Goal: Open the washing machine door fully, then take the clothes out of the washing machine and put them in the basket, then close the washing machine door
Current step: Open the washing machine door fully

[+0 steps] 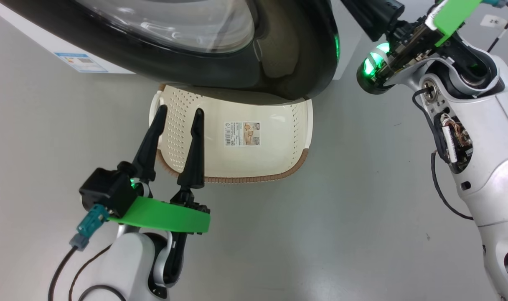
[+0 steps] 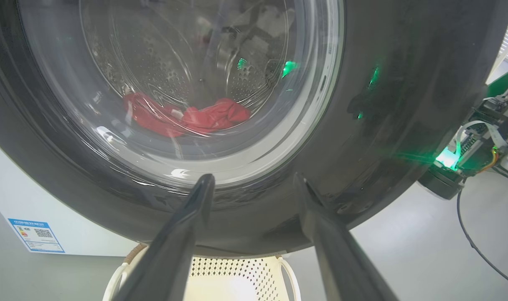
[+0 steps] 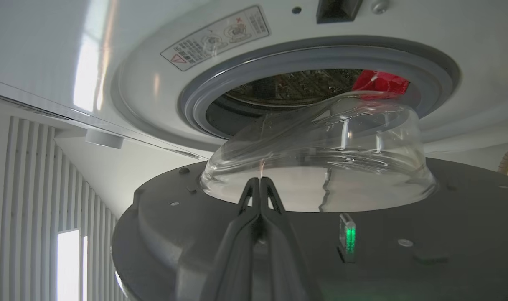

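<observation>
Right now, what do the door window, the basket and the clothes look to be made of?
The door window looks like clear glossy glass: a see-through bulge with sharp reflections. The basket is probably smooth cream plastic with punched holes. Its brown rim looks woven but may be moulded. The clothes are soft red fabric, lying in crumpled folds.

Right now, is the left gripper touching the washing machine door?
Apart. The head view shows it: a strip of the basket lies visible between the left gripper and the black rim of the washing machine door.
</observation>
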Tool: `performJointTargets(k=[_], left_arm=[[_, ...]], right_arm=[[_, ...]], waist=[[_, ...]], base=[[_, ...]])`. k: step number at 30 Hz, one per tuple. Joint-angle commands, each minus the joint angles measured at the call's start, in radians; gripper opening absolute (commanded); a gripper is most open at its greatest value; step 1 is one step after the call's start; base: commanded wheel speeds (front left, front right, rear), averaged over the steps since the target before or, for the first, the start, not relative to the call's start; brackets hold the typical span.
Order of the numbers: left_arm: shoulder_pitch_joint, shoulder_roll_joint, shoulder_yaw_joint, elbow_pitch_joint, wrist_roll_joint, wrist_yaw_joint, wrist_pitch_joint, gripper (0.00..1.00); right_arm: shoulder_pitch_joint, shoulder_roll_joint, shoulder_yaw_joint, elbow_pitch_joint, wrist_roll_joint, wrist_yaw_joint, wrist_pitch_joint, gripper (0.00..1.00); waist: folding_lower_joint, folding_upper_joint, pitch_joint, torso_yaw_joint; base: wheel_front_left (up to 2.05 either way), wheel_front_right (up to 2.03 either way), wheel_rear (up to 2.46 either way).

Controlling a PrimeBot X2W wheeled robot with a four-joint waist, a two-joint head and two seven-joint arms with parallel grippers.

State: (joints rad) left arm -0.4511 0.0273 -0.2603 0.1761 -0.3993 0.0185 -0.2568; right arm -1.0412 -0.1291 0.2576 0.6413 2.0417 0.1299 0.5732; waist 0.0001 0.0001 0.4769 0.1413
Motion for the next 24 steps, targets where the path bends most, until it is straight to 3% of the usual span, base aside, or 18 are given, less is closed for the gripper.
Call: performJointTargets(k=[1, 24], left_arm=[[-0.002, 0.023, 0.027, -0.029, -0.008, 0.008, -0.005, 1.0], [0.021, 0.023, 0.07, -0.016, 0.007, 0.01, -0.005, 1.0]], right_arm=[[-0.03, 0.004, 0.034, -0.003, 0.009, 0.001, 0.009, 0.0], [0.072, -0.062, 0.212, -0.133, -0.028, 0.001, 0.006, 0.0]], waist=[[-0.0001, -0.0001, 0.002, 0.005], [-0.0001, -0.0001, -0.066, 0.009]], base=[[0.0, 0.0, 0.0], [0.0, 0.0, 0.0]])
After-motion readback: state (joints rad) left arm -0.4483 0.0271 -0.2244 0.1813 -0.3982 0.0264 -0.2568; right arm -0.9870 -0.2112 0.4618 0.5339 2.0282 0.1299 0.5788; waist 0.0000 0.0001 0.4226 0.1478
